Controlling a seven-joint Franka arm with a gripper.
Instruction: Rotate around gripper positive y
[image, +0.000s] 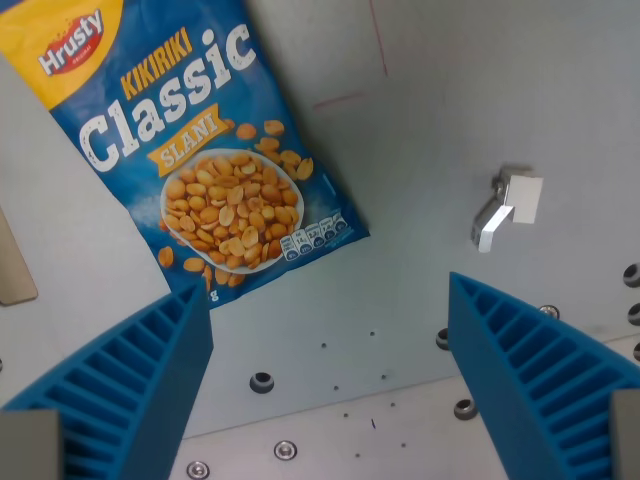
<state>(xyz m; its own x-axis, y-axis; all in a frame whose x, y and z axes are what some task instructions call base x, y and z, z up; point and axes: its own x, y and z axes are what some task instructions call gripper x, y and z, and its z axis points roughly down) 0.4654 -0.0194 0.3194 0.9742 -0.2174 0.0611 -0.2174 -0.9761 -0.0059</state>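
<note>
Blue ribbed fingers (130, 385) of tool (330, 370) spread wide, nothing between them, hovering over grey bench (450, 100). Peanut bag (190, 150) lies flat at wrist view's upper left, sealed, just past the left finger. Small metal bracket (505, 205) at right.

Blue ribbed gripper (330, 335) fingers (125, 385) wide apart at bottom corners, nothing between. Blue-and-yellow Hrusty Kikiriki Classic peanut bag (195, 140) lying flat, tilted, far left on grey table (450, 90); its lower corner just beside left finger. Small white-and-metal bracket (508, 205) to the right, well apart from bag. Screw holes (262, 381) scattered near bottom edge. Faint red lines (378, 40) far centre.
</note>
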